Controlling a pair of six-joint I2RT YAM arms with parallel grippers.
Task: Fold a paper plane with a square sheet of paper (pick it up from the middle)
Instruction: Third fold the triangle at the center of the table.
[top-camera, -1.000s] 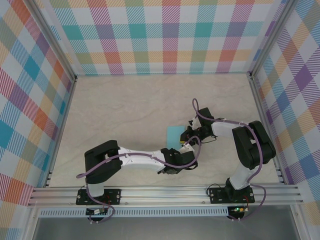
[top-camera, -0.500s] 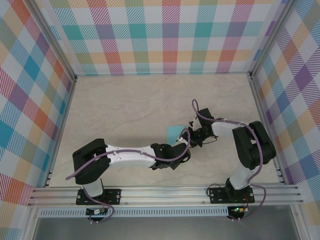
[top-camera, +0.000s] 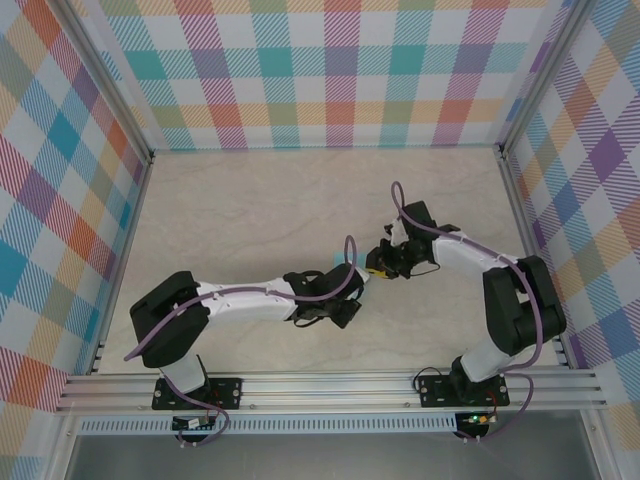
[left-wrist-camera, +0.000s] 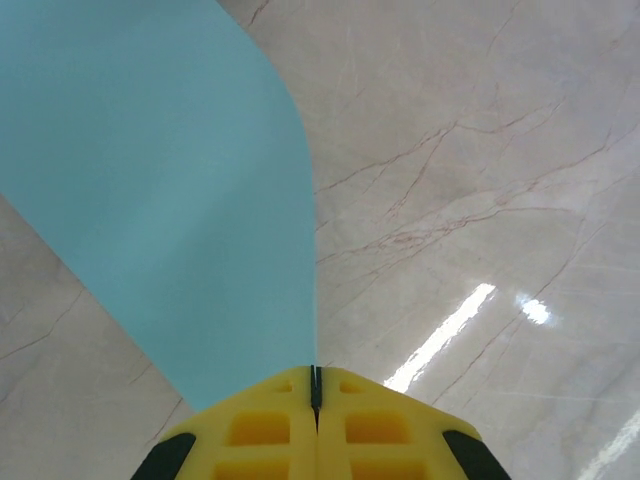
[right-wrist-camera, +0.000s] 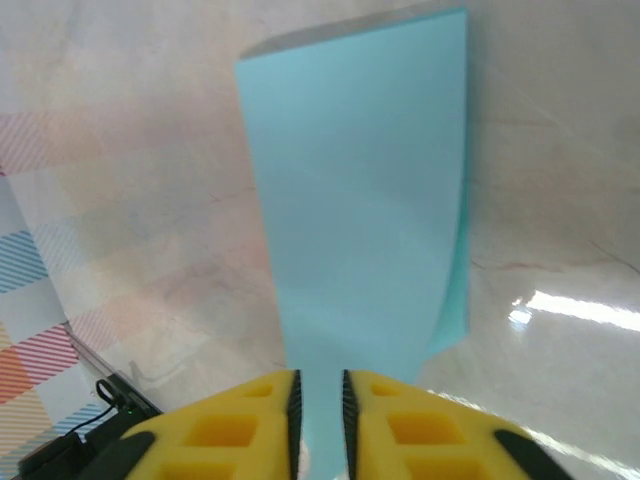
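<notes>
The light cyan sheet of paper (left-wrist-camera: 180, 200) is lifted off the marble table and bends between both grippers. My left gripper (left-wrist-camera: 315, 375) is shut, with the sheet's edge pinched in the seam of its yellow fingers. In the right wrist view the sheet (right-wrist-camera: 360, 200) narrows down into my right gripper (right-wrist-camera: 318, 395), whose pads stand a narrow gap apart with the paper running between them. A second layer curls along its right edge. From above, just a sliver of the sheet (top-camera: 345, 266) shows between the left gripper (top-camera: 352, 284) and the right gripper (top-camera: 376, 264).
The pale marble tabletop (top-camera: 250, 210) lies inside checked walls. An aluminium rail (top-camera: 330, 388) runs along the near edge by the arm bases. Both arms meet right of the table's centre.
The left gripper has closed on the sheet and its arm has drawn back to the left. The sheet, flat on the table before, is now lifted and mostly hidden. The right gripper shifted slightly.
</notes>
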